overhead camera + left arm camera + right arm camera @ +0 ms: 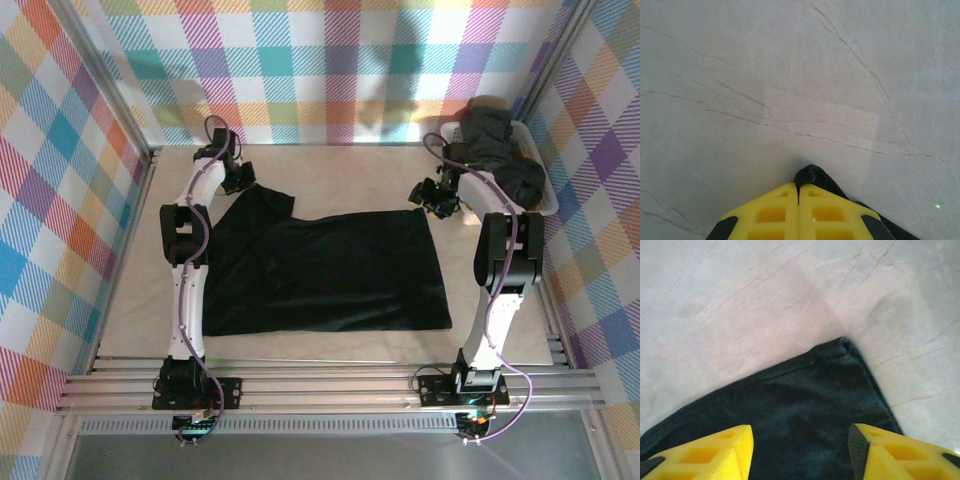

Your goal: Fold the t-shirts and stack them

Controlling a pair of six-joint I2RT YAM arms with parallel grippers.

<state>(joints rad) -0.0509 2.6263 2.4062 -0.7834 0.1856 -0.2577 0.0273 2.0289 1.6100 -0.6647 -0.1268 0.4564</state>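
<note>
Left arm, from above: you see the left gripper [238, 180] far back on the left of the table [340, 170], at the far left corner of the t-shirt [320, 275], where the cloth runs up in a narrow tongue.
Left wrist view: this adds what the overhead is too small to show. The yellow fingers [772, 212] are pressed together, with a small black tip of cloth pinched between them and poking out ahead. Pale bare table lies beyond.
T-shirt: it lies spread flat across the middle of the table between your two arms, its near hem close to the front edge.
Right arm, from above: the right gripper [432, 196] sits at the shirt's far right corner. Its jaws are too small there to read.
Right wrist view: here the two fingers stand well apart with black cloth beneath the gap, and the shirt's corner lies just ahead of them. You cannot tell whether the tips touch the cloth, and they pinch nothing.
Far right: a white basket [452, 130] in the back corner holds a heap of dark garments [500, 150], just beyond the right gripper.
In the way: the right arm's upper link crosses in front of the basket's near side.
</note>
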